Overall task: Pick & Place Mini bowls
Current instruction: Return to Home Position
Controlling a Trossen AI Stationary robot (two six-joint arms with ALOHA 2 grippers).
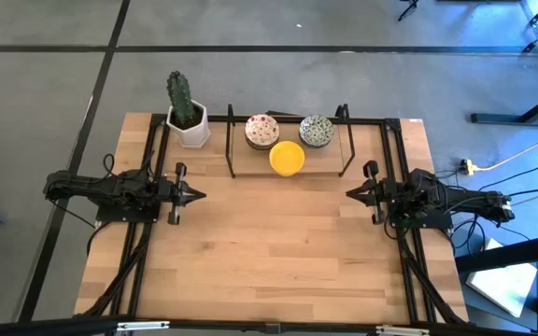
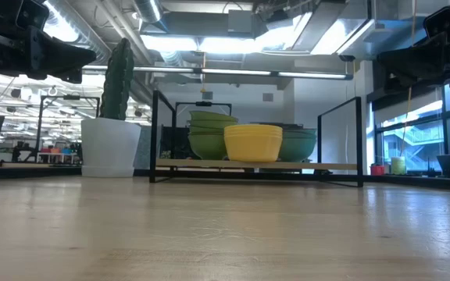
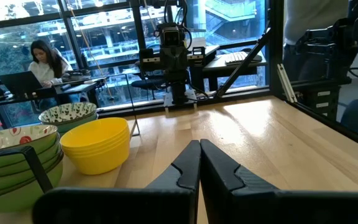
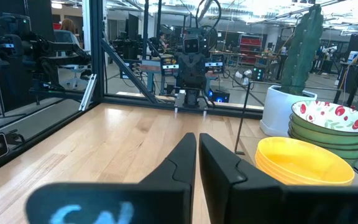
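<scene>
Mini bowls (image 1: 287, 158) sit stacked on the rack (image 1: 288, 175) on a wooden table (image 1: 269, 252)

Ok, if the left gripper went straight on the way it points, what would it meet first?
Probably the right gripper, facing it across the table. The left gripper points straight at it; the yellow bowls on the shelf sit off to one side of that line, apparently clear.

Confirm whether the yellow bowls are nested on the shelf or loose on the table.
On the shelf: the yellow bowls sit nested in one upright stack on its board, between its black end frames.
</scene>
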